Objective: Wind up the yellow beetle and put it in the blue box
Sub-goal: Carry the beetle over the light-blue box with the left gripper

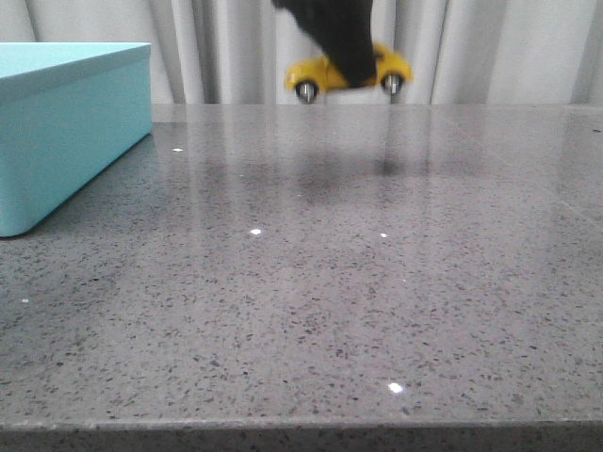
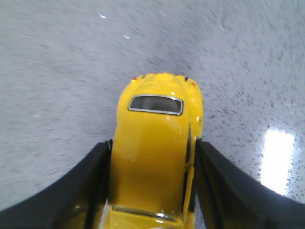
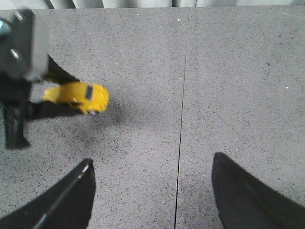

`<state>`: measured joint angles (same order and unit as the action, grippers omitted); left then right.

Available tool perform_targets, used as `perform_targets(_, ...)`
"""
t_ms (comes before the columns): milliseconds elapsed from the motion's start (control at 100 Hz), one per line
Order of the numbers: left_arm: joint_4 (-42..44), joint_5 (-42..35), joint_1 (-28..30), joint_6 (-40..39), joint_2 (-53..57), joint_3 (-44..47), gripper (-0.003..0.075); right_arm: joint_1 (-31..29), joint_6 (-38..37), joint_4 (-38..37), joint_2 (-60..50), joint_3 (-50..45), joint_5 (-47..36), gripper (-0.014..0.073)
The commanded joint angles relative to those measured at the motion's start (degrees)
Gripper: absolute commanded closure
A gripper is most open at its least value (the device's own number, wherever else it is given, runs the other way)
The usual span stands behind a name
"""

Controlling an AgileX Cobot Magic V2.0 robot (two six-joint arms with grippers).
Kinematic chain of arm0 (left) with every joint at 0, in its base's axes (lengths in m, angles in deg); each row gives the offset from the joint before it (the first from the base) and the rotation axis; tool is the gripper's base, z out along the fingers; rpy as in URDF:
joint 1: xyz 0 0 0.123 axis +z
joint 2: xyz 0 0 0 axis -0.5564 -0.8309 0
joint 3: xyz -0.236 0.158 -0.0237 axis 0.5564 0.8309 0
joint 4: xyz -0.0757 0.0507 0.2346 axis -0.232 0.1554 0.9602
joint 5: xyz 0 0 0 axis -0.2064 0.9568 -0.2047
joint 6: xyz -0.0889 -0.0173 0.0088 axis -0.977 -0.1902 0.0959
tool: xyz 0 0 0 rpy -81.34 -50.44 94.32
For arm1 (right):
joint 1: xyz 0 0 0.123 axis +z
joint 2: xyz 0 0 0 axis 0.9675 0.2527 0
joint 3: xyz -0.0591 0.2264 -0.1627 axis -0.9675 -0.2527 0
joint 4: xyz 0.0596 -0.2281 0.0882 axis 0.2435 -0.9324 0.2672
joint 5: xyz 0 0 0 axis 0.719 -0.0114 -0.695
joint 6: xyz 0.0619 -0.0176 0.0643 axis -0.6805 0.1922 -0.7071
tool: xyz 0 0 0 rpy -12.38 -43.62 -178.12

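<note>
The yellow beetle (image 1: 386, 66) hangs in the air above the far middle of the table, held by my left gripper (image 1: 341, 56), whose black fingers clamp its sides. In the left wrist view the beetle (image 2: 155, 143) sits between the two black fingers (image 2: 93, 186), roof and window toward the camera. The right wrist view shows the beetle (image 3: 78, 97) in the left gripper (image 3: 28, 107), off to one side. My right gripper (image 3: 151, 188) is open and empty above the table. The blue box (image 1: 66, 122) stands at the far left.
The grey speckled table (image 1: 311, 301) has a thin seam (image 3: 181, 129) running across it. A pale curtain (image 1: 490, 47) hangs behind the table's far edge.
</note>
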<state>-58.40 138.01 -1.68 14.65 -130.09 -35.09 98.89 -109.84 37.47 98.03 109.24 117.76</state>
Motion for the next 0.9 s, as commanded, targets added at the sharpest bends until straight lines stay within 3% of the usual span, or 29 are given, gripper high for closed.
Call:
perform_targets(0,0.9,2.4,1.8,-4.3,3.6,-6.9,0.0501,0.0,0.1,-0.7,-1.0,1.3,-3.8,0.0076)
perform_targets(150,1.4,7.9,7.1,-12.1,4.0,-14.6,0.0502,0.0,0.1,-0.7,-1.0,1.3,-3.9,0.0076)
perform_targets(460,1.6,7.9,20.8,-19.6,8.4,-13.9,0.0502,0.0,0.1,-0.7,-1.0,1.3,-4.2,0.0076)
perform_targets(890,2.8,7.9,30.7,-20.3,8.5,5.8,0.0503,0.0,0.1,-0.7,-1.0,1.3,-4.7,0.0076)
